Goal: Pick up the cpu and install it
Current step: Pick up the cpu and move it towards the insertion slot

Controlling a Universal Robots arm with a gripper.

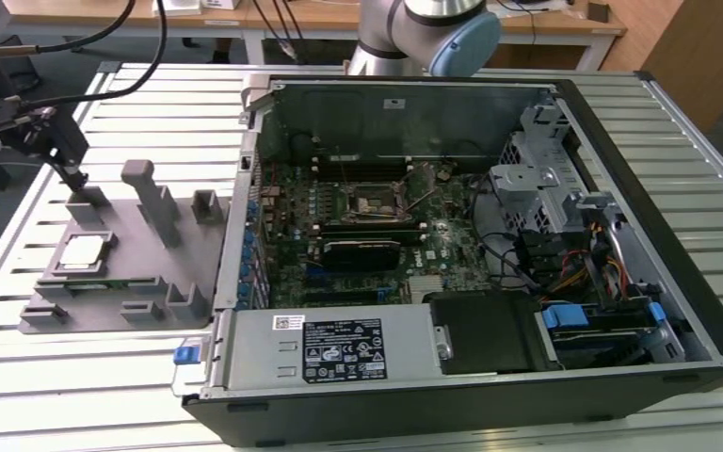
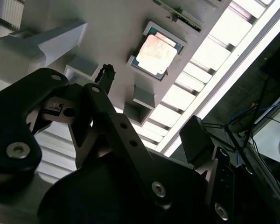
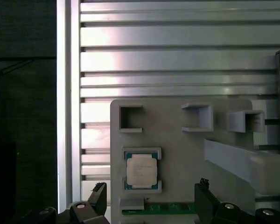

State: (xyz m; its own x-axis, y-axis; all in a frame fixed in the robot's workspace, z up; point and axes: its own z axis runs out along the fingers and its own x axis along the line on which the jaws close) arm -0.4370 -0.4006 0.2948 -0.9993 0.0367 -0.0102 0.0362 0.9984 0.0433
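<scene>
Exterior view's left: gripper (image 1: 72, 175) hangs over the grey fixture plate (image 1: 133, 264). In the first wrist view its fingertips (image 3: 99, 193) stand wide apart, with nothing between them.

Just beside, lower in the exterior view: cpu (image 1: 82, 251) seated in a shallow pocket on that plate. It lies flat, silvery lid up. It is near-square, so it has no real long axis. Edges run parallel to the pocket walls. A green circuit strip (image 3: 158, 208) lies alongside.

Exterior view's right: open computer case (image 1: 399, 118), motherboard socket (image 1: 375, 201) well apart from the chip.

Risks, as judged:
- Off-centre fingers could snag the pocket's raised lips or tip the chip.
- The thin rim gives little hold, so a slip is likely.
- Wrong rotation at the socket could damage its contacts.
</scene>
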